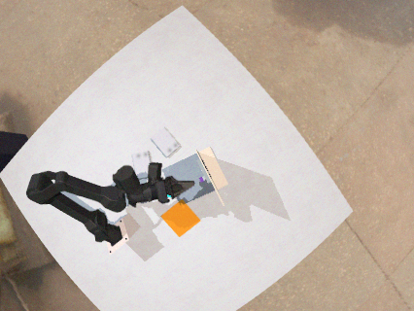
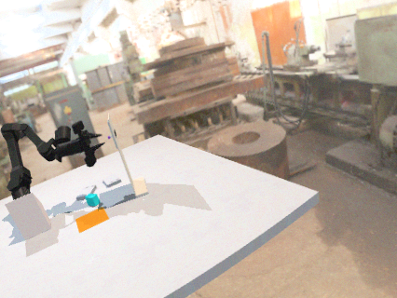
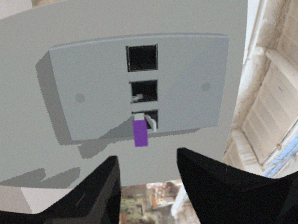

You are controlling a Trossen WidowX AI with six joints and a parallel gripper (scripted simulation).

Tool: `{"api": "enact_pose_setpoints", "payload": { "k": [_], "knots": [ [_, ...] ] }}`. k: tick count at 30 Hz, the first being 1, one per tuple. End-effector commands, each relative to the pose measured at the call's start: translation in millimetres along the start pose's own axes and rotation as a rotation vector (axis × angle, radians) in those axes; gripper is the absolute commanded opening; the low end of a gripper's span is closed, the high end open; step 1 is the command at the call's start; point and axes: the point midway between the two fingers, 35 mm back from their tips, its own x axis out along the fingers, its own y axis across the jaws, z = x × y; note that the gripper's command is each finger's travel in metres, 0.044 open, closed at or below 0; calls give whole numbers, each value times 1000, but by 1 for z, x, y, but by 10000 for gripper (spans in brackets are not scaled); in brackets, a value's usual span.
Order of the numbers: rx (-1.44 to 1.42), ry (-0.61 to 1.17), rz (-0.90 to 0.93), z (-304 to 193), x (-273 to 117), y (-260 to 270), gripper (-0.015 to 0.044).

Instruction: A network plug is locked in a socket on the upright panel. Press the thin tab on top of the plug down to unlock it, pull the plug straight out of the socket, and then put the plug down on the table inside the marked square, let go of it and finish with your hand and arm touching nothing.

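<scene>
Facing the purple-marked plug (image 1: pixel 201 180) (image 2: pixel 109 137) (image 3: pixel 140 131) at the upright panel (image 1: pixel 217 191) (image 2: pixel 123 158) (image 3: pixel 20 110), near the middle of the worktop; with gripper (image 1: pixel 193 184) (image 2: pixel 102 140) (image 3: pixel 148 159) jaws partly open, gripping nothing.

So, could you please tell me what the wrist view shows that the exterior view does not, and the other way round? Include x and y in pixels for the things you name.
Only the wrist view shows three distinct openings in the wall plate (image 3: pixel 105 75), with the purple tab (image 3: pixel 141 134) at the lowest.

Only the exterior view shows the orange square (image 2: pixel 92 220), the teal object (image 2: pixel 92 200) and the arm's upper links.

Both show the gripper's two fingers standing apart, short of the upright panel (image 2: pixel 122 155) (image 3: pixel 190 15), and a bit of purple in front of it.
</scene>
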Motion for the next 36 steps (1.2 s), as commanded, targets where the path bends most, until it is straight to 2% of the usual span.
{"api": "enact_pose_setpoints", "payload": {
  "k": [1,21,36],
  "knots": [
    [2,-2,-5,3,7,-1,156],
    [2,-3,-6,8,31,0,156],
    [2,-3,-6,8,31,0,56]
  ]
}}
